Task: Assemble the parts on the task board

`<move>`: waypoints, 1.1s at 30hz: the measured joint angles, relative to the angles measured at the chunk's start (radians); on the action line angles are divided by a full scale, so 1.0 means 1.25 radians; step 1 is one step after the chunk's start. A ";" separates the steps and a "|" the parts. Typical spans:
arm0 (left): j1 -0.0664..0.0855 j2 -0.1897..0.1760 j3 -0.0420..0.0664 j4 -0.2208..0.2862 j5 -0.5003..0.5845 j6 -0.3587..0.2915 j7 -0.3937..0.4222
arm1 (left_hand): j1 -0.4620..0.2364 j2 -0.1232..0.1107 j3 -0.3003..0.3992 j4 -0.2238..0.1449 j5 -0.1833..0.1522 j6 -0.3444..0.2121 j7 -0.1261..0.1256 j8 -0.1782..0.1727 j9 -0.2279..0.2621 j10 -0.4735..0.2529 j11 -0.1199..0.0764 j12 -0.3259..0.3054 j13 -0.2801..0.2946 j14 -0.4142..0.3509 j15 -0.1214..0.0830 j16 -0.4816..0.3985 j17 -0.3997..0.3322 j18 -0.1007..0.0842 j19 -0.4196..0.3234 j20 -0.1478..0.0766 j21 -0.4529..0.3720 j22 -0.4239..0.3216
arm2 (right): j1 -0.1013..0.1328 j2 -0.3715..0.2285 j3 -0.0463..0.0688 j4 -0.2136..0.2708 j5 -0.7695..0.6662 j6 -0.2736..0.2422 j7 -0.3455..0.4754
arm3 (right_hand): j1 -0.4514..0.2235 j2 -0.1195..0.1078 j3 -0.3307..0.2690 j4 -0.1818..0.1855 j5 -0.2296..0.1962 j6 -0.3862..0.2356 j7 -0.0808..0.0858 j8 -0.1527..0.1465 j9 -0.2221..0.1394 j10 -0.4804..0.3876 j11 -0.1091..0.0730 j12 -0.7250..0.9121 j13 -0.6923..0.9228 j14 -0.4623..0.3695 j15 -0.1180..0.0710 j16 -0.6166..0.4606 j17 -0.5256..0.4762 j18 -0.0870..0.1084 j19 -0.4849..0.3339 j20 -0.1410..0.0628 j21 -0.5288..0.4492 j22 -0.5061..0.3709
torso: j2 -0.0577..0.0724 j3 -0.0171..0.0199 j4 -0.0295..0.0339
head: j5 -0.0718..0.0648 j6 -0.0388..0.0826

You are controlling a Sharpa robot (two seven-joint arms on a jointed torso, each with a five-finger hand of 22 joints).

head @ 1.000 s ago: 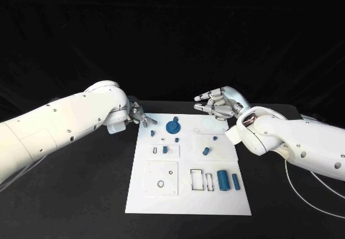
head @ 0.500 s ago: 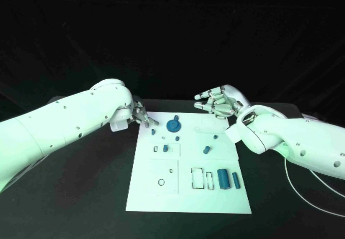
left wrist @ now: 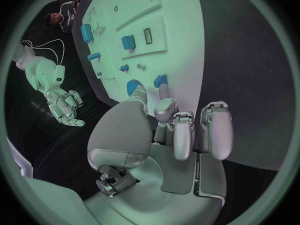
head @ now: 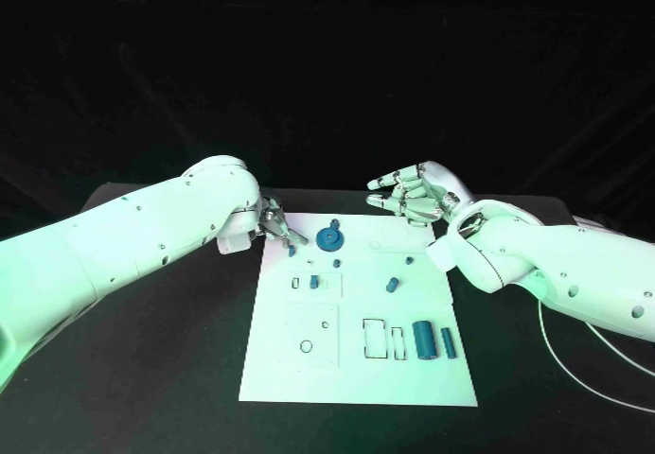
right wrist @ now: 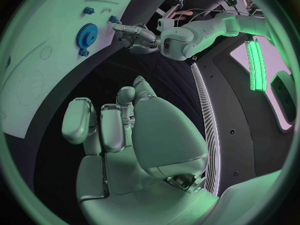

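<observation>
white plastic, the task board [head: 358, 378] lies lengthwise away from the robot on the black table [head: 150, 378], and most of the job looks undone. a blue gear [head: 329, 238] sits near the far edge, seemingly on its post, and a small blue peg [head: 291, 252] lies just beside it at the board's left margin. further in, a small block [head: 314, 281] sits by a slot on a raised panel, and another short peg [head: 392, 283] lies loose toward the right. near the robot, a blue cylinder [head: 423, 341] and a slim blue bar [head: 448, 344] lie side by side, long axes running along the board's length, next to empty rectangular cutouts [head: 374, 340]. i judge that these pieces are not yet seated — the openings beside them are bare.

the left hand [head: 274, 225] is at the far left corner of the board, fingertips [left wrist: 164, 92] down at the small peg and the gear's edge; whether it actually pinches the peg or merely touches it, i cannot tell. the peg's axis seems to run roughly along the board's length, though it is too small to be sure.

the right hand [head: 416, 197] hovers beyond the far edge of the board, fingers loosely curled and apart — holding nothing.
</observation>
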 measured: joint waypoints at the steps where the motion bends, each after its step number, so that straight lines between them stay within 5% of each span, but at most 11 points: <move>1: -0.001 0.000 -0.001 -0.001 0.000 0.002 0.000 | 0.004 0.004 -0.001 -0.001 0.000 0.000 0.000 0.000 0.001 0.000 0.000 0.000 0.001 0.000 0.000 0.000 0.000 0.000 0.000 0.000 0.000 0.000 | 0.000 0.000 0.000 0.000 0.000 0.000 0.000 | 0.000 0.000 0.000 0.000 0.000 0.000 0.000 0.000 0.000 0.000 0.000 0.000 0.000 0.000 0.000 0.000 0.000 0.000 0.000 0.000 0.000 0.000 | 0.000 0.0000 0.0000 | 0.000 0.000; 21: -0.002 -0.003 -0.003 -0.007 0.000 0.015 -0.001 | 0.033 0.011 -0.004 -0.014 0.000 0.003 -0.003 0.006 0.014 0.003 -0.003 0.003 0.002 0.000 0.000 0.000 0.000 0.000 0.000 0.000 0.000 0.001 | 0.000 0.002 0.000 -0.001 0.000 0.000 0.000 | 0.000 0.000 0.000 0.000 0.000 0.000 0.000 0.000 0.000 0.000 0.000 -0.002 -0.001 0.000 0.000 0.000 -0.001 0.000 0.000 0.000 0.000 -0.001 | 0.000 0.0000 0.0011 | -0.002 -0.005; 29: -0.002 -0.002 -0.003 -0.009 0.000 0.015 -0.002 | 0.066 0.035 0.012 -0.030 0.000 0.000 -0.006 0.009 0.024 0.000 -0.006 0.006 0.002 0.000 0.000 0.000 0.001 0.000 0.000 0.000 0.000 0.001 | 0.000 0.002 0.000 -0.001 -0.001 0.001 0.000 | 0.000 0.000 0.000 0.000 0.000 0.000 0.000 0.000 0.000 0.000 0.000 -0.005 -0.002 0.000 0.000 0.000 -0.001 0.000 0.000 0.000 0.000 -0.002 | 0.000 -0.0001 0.0011 | -0.003 -0.007; 33: -0.002 0.000 -0.003 -0.012 0.000 0.016 -0.002 | 0.068 0.033 0.012 -0.030 0.000 0.000 -0.006 0.009 0.025 0.000 -0.006 0.006 0.002 0.000 0.000 0.000 0.001 0.000 0.000 0.000 0.000 0.001 | 0.000 0.002 0.000 -0.001 -0.001 0.001 0.000 | 0.000 0.000 0.000 0.000 0.000 0.000 0.000 0.000 0.000 0.000 0.000 -0.005 -0.002 0.000 0.000 0.000 -0.001 0.000 0.000 0.000 0.000 -0.002 | 0.000 -0.0001 0.0011 | -0.003 -0.007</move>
